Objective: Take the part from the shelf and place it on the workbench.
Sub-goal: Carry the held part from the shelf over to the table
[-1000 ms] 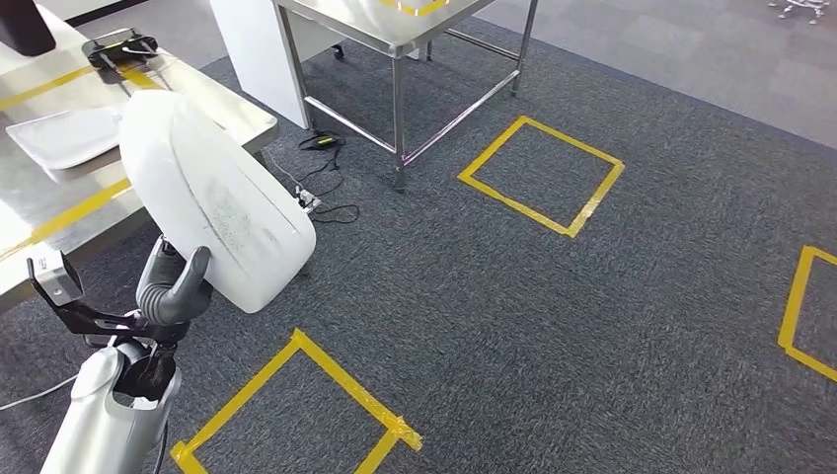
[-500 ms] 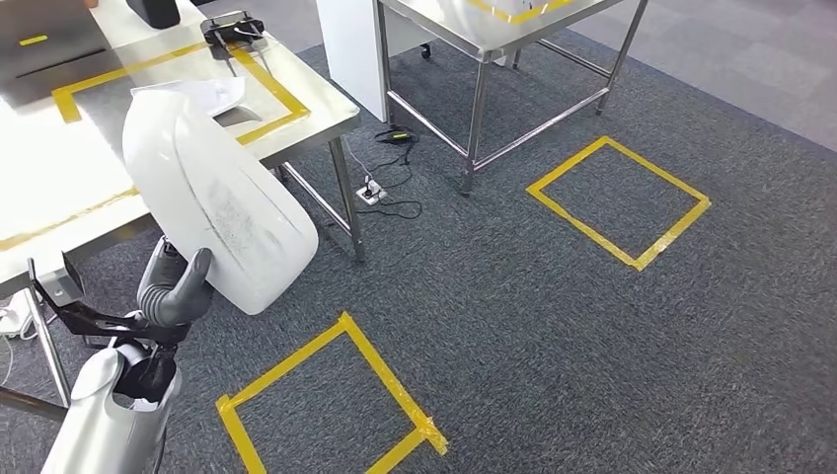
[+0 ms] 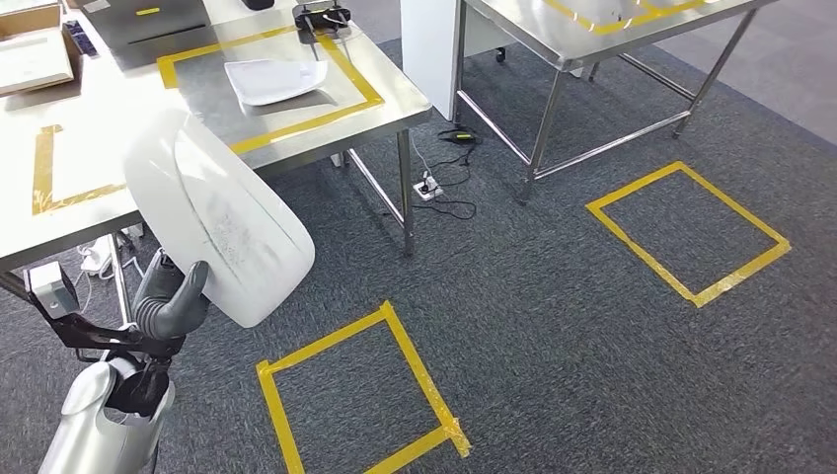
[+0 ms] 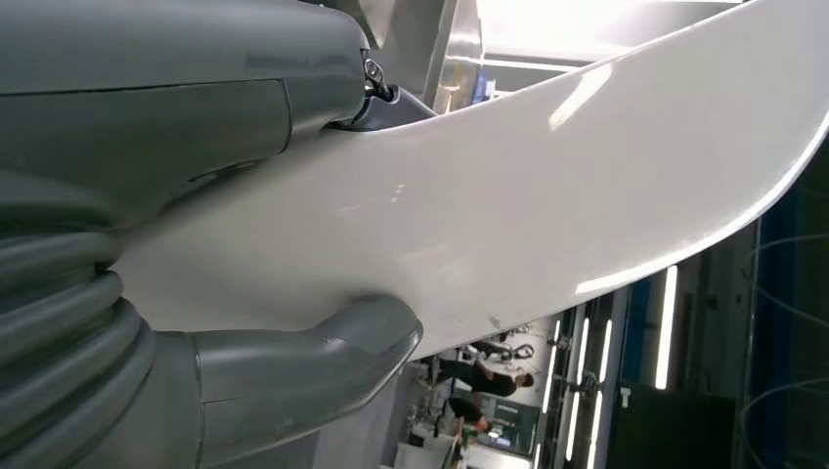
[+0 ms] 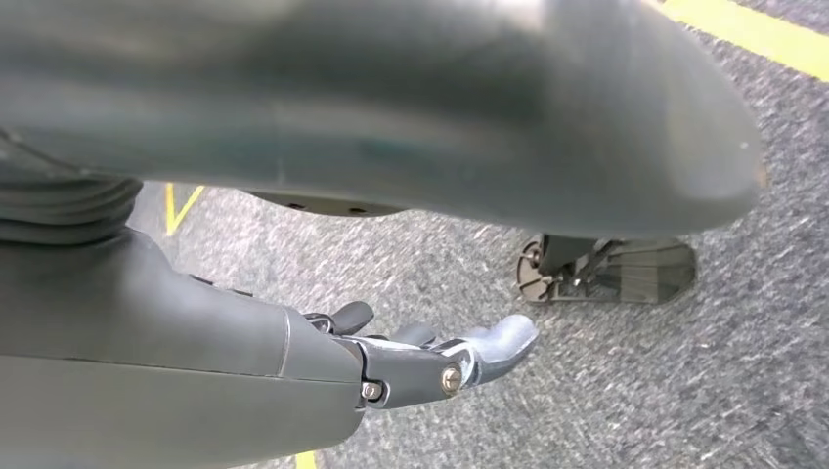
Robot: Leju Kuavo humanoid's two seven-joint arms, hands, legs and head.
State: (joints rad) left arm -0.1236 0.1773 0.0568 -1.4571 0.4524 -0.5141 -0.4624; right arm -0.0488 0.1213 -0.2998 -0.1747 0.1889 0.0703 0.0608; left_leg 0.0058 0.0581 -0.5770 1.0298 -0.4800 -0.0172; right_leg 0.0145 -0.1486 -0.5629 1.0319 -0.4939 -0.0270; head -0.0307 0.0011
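A large white curved shell part (image 3: 222, 222) stands tilted upright in my left hand (image 3: 170, 301), which grips its lower edge at the lower left of the head view. Up close in the left wrist view, the thumb (image 4: 293, 376) presses on the part's (image 4: 547, 195) glossy white surface. The steel workbench (image 3: 94, 148) with yellow tape frames lies just behind the part. My right hand (image 5: 430, 357) hangs over the carpet with its fingers apart, holding nothing.
A smaller white part (image 3: 273, 79) lies in a taped frame on the workbench, with a black device (image 3: 321, 14) behind it. A second steel table (image 3: 592, 39) stands at the back right. Cables and a power strip (image 3: 429, 185) lie between them. Yellow tape squares (image 3: 355, 390) mark the carpet.
The camera has turned left: the workbench and floor marks have slid right and more of the bench top has come into sight. The part stays in my left hand.
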